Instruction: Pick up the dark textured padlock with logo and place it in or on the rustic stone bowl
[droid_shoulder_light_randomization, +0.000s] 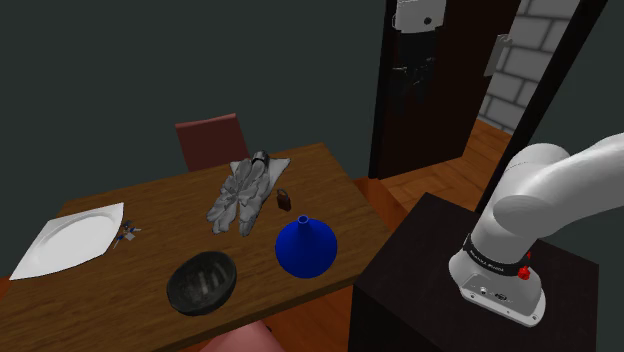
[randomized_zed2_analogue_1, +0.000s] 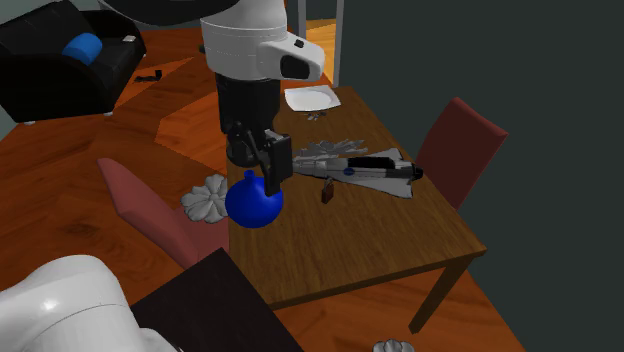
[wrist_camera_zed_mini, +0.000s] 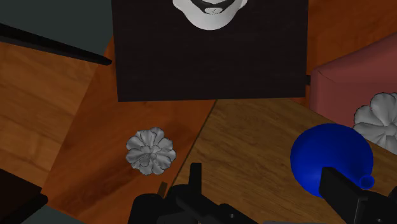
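The small dark padlock (droid_shoulder_light_randomization: 284, 199) stands on the wooden table (droid_shoulder_light_randomization: 330, 190) between a grey winged toy (droid_shoulder_light_randomization: 245, 190) and a blue vase (droid_shoulder_light_randomization: 305, 247). The dark stone bowl (droid_shoulder_light_randomization: 202, 283) sits near the table's front edge, to the shoulder view's left of the vase. In the second exterior view my gripper (randomized_zed2_analogue_1: 262, 178) hangs over the blue vase (randomized_zed2_analogue_1: 253, 202), well short of the padlock (randomized_zed2_analogue_1: 327, 190). The wrist view has my gripper (wrist_camera_zed_mini: 267, 194) open and empty, its fingers (wrist_camera_zed_mini: 194, 178) wide apart above the table edge, the vase (wrist_camera_zed_mini: 331, 159) beside one finger.
A white plate (droid_shoulder_light_randomization: 70, 242) lies at the table's far end. Dark red chairs stand at the back (droid_shoulder_light_randomization: 212, 140) and at the near side (randomized_zed2_analogue_1: 150, 210). A grey flower-shaped thing (wrist_camera_zed_mini: 150, 151) lies on the floor. The black stand (wrist_camera_zed_mini: 210, 57) is close to the table.
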